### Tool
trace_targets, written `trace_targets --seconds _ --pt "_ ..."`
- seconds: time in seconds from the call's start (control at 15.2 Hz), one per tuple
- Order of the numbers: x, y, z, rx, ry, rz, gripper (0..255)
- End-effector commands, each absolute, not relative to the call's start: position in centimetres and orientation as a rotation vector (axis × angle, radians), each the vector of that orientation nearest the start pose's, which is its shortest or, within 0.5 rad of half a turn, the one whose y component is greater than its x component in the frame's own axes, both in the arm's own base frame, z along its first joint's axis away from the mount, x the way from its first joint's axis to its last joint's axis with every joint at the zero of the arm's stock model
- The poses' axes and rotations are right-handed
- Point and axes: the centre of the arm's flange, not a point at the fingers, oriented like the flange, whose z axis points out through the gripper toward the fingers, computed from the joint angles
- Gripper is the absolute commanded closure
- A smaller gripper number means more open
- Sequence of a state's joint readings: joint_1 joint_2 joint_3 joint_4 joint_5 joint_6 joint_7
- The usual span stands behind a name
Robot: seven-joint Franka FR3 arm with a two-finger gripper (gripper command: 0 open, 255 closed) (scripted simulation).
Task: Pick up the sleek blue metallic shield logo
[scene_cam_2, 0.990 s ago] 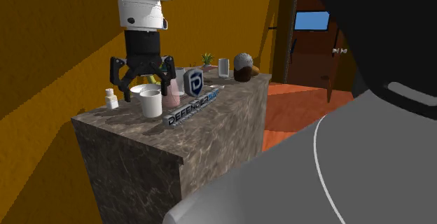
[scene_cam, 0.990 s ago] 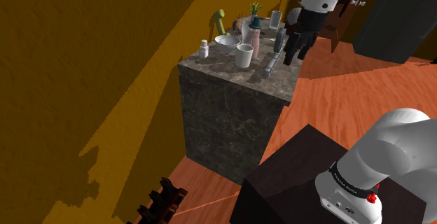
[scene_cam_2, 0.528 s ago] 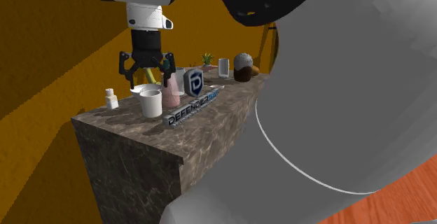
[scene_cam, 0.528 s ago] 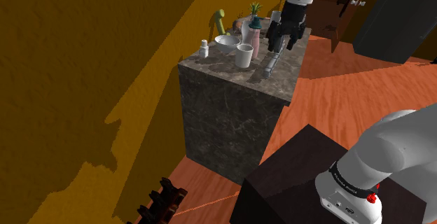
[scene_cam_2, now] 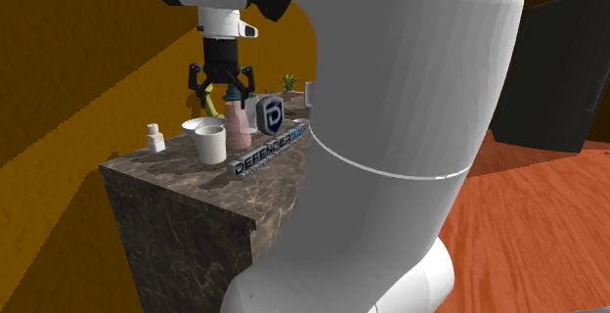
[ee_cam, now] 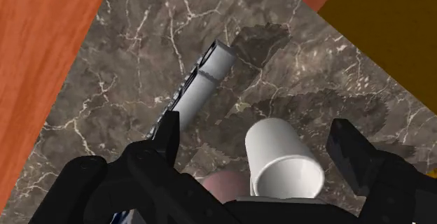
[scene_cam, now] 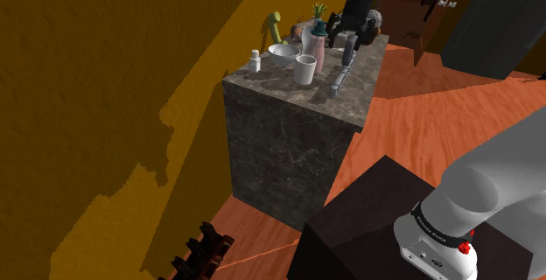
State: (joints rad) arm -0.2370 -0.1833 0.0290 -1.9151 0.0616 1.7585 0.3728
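Second exterior view, left to right: white cylindrical cup [scene_cam_2: 210, 145], pink vase [scene_cam_2: 238, 125], blue-and-silver shield logo [scene_cam_2: 271, 115]. The shield stands upright, facing the orange plank floor [scene_cam_2: 547, 213]. Its lettered bar runs lengthwise along the dark marble block's [scene_cam_2: 196, 223] edge. The black gripper [scene_cam_2: 224, 96] hangs over the vase, just left of the shield, fingers splayed and clasping nothing. Ochre walls [scene_cam_2: 78, 67] stand behind.

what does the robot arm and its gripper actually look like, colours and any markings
The arm is made of smooth, rounded white links with dark joints, and a thin pale seam line runs across the big link. Near the base sits a black band with small pale lettering, and beside it a small red button. The gripper is all black, with two blocky fingers.
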Motion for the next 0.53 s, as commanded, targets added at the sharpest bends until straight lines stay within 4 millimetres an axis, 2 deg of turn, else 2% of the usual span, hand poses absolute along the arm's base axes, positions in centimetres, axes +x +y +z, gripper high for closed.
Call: trace_targets --seconds 0.0,0.46 --pt "51.2 -12.0 57.3 -2.911 1.026 -0.038 0" --pt "55.1 -20.1 57.6 -2.739 1.434 -0.05 0"
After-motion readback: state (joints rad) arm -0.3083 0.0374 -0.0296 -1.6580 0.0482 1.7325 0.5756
